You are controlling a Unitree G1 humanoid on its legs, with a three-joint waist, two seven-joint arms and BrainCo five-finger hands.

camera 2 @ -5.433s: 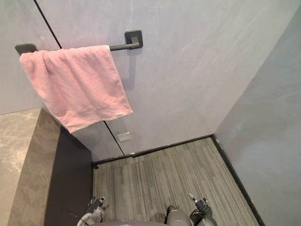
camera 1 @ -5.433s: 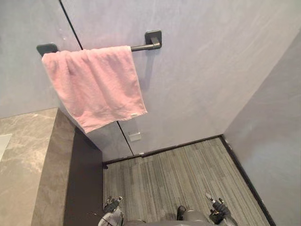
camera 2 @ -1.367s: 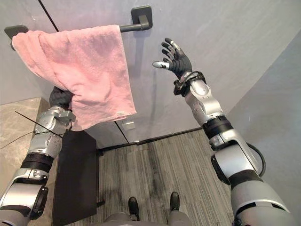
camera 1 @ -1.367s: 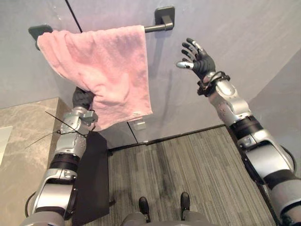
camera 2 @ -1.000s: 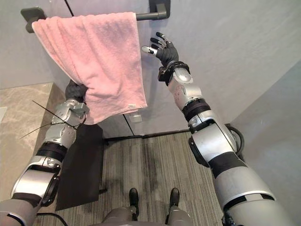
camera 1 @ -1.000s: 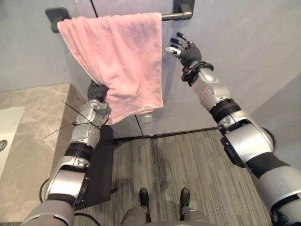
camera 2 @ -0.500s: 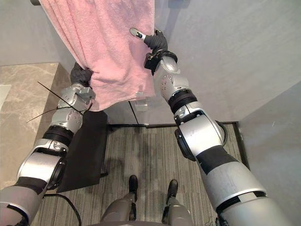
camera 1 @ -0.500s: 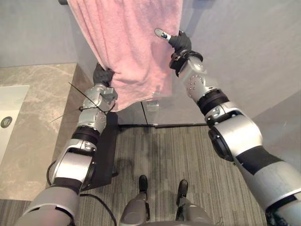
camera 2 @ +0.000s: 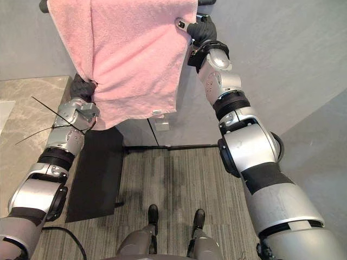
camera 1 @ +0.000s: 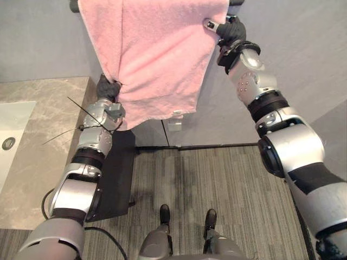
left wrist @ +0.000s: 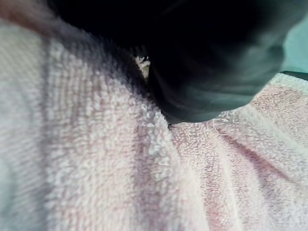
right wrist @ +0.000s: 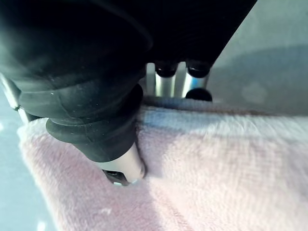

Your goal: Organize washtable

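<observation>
Up the towel's (camera 1: pixel 157 59) right edge our right hand (camera 1: pixel 230 30) has been climbing, and it is now sitting just under the rail (camera 1: pixel 74 5), where half a second ago it was lower on that edge.

Nearest to us, the grey striped floor (camera 1: pixel 217 179) is running out to the foot of the wall (camera 1: pixel 303 49). On our left the marble counter (camera 1: pixel 49 124) is showing, with the sink (camera 1: pixel 11 135) set into it and a dark cabinet side (camera 1: pixel 116 173) dropping from its edge to the floor.

Further out, our left arm is reaching up beside the counter. Our left hand (camera 1: pixel 107 88) is meeting the towel's lower left edge, where the cloth is bunching. Its fingers are lying behind the cloth, gripping it.

The pink towel is hanging over the rail and spreading down the wall, its bottom hem slanting lower on our left. A small plate (camera 1: pixel 173 125) is sitting on the wall just beneath the hem.

Farthest, we are pinching the towel near its top right corner with the right hand. The thumb (right wrist: pixel 120 166) is pressing on the front of the cloth and the fingers (right wrist: pixel 166 79) are going behind it.
</observation>
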